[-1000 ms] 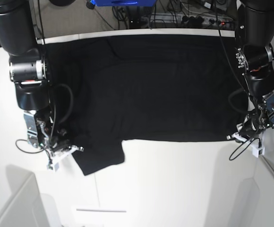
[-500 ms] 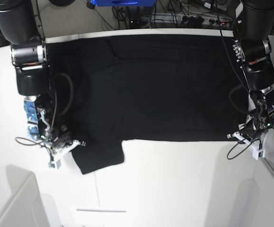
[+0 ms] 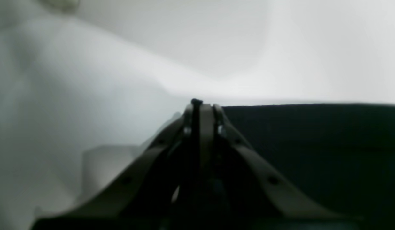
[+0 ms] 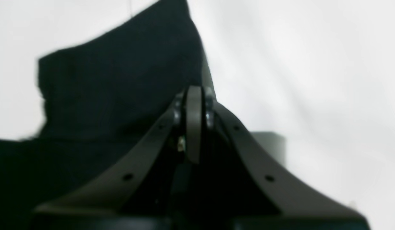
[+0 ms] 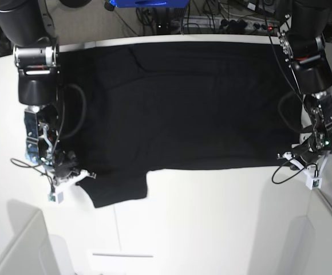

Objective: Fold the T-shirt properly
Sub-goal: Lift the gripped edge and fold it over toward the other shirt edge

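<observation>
The black T-shirt (image 5: 189, 103) lies spread flat on the white table (image 5: 212, 229), plain side up, with one sleeve (image 5: 117, 189) sticking out toward the front left. My right gripper (image 5: 86, 173) is shut at the sleeve's left edge; in the right wrist view its closed tips (image 4: 194, 92) sit on the black cloth's (image 4: 120, 80) border. My left gripper (image 5: 286, 156) is shut at the shirt's front right corner; the left wrist view shows a bit of black cloth pinched between its tips (image 3: 199, 103), with the shirt (image 3: 312, 143) stretching away to the right.
Cables and a blue object (image 5: 149, 3) lie beyond the table's far edge. A white raised panel (image 5: 17, 246) stands at the front left and another (image 5: 326, 229) at the front right. Loose gripper cables (image 5: 283, 175) hang near the shirt's corner.
Both arms have lifted a little. The sleeve has barely moved sideways. The right corner stays pinched in my left gripper.
</observation>
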Controlling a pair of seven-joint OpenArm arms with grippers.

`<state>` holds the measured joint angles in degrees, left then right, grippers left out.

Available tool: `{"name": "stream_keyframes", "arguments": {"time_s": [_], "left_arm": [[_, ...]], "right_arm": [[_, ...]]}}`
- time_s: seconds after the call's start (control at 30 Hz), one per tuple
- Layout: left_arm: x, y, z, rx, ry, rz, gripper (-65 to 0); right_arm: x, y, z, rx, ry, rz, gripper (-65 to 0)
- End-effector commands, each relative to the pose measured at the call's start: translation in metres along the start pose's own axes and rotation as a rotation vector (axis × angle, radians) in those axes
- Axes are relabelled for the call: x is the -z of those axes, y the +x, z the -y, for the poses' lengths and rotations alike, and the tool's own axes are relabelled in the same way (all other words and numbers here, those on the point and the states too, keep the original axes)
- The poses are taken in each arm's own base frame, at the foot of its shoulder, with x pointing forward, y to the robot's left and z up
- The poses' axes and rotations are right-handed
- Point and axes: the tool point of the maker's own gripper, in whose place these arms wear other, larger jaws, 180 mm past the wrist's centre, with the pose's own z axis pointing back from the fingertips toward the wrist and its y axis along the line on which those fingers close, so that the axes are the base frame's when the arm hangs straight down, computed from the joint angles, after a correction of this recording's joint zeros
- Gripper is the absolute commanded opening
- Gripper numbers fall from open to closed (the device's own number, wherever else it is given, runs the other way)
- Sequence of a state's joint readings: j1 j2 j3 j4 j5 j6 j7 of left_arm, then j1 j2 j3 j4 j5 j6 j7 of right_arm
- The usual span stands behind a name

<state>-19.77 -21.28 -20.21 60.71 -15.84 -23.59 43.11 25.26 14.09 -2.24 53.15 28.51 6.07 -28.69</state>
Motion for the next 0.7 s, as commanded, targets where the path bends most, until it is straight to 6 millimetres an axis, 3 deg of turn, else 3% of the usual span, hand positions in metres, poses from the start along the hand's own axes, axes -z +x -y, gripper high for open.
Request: {"name": "stream_keyframes", "arguments": {"time_s": [0.0,0.2,0.4,0.67], "left_arm": [[-0.011,0.031,-0.003,0.002,-0.004,0.087,-65.0],[-0.023,0.016,0.009,-0.034,-0.068,0.096,-65.0],[-0.05,0.014,-0.011,-0.051,-0.019,0.119,-65.0],[-0.071,0.006,-0.005,0.027,-0.002,0.102,-65.0]], "right_arm": [[-0.006,0.03,-0.001,-0.009,0.008,0.073,-65.0],[-0.017,0.022,0.003,-0.038,0.004,0.044,-65.0],[-0.026,0.009,-0.004,-0.063,0.02,0.024,-65.0],[-0.039,-0.003,-0.014,-0.091,0.042,0.04,-65.0]]}}
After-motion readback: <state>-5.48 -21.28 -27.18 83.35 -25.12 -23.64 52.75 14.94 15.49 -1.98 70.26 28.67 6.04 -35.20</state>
